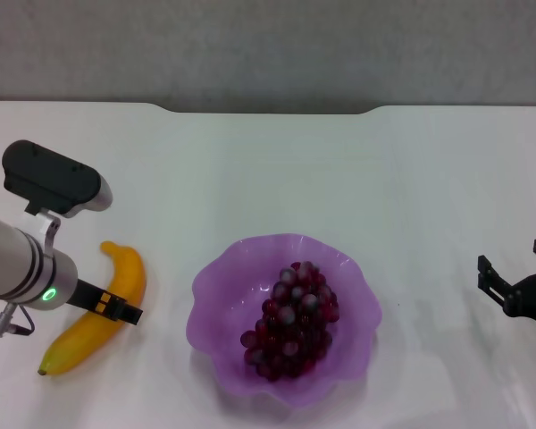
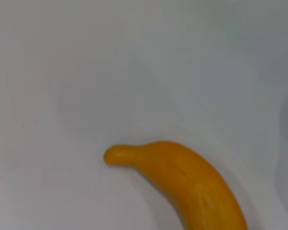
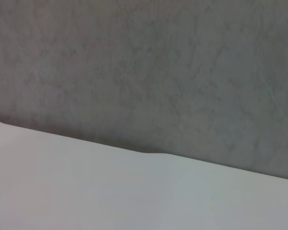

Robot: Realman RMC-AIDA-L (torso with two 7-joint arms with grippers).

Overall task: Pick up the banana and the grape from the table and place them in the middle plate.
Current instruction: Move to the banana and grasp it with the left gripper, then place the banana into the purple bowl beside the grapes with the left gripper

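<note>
Left claw [image 1: 116, 307] over the banana [image 1: 96, 320] middle, spread or pinching unclear, grape [image 1: 291, 323] in middle plate [image 1: 216, 284]

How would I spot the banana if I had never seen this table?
Start at the purple plate holding the grapes in the middle of the white table. Look toward the robot's left: the banana lies flat there, under the left gripper. It is the only yellow, curved thing.

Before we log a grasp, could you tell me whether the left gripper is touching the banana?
Cannot tell. In the head view the left gripper overlaps the banana, hiding any contact or gap.
</note>
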